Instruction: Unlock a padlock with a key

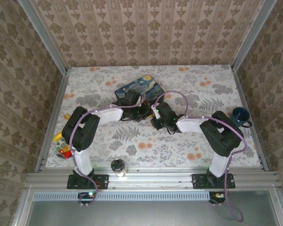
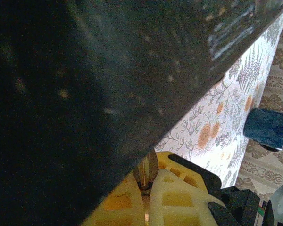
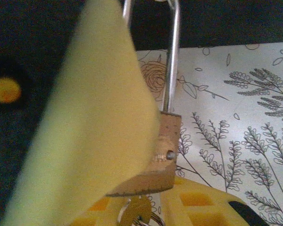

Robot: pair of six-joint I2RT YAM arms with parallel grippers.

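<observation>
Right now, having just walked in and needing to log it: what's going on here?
Two arms work at the box. The padlock sits beside it, shackle toward it. The left claw is shut on a brass piece. The key sits just under the padlock, between the fingers of the right claw; whether they grip it is unclear.

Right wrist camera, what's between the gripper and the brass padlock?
The small yellowish key, sitting between the fingers of the right gripper, just below the padlock body. Whether it touches the padlock is unclear. The right wrist view shows this.
</observation>
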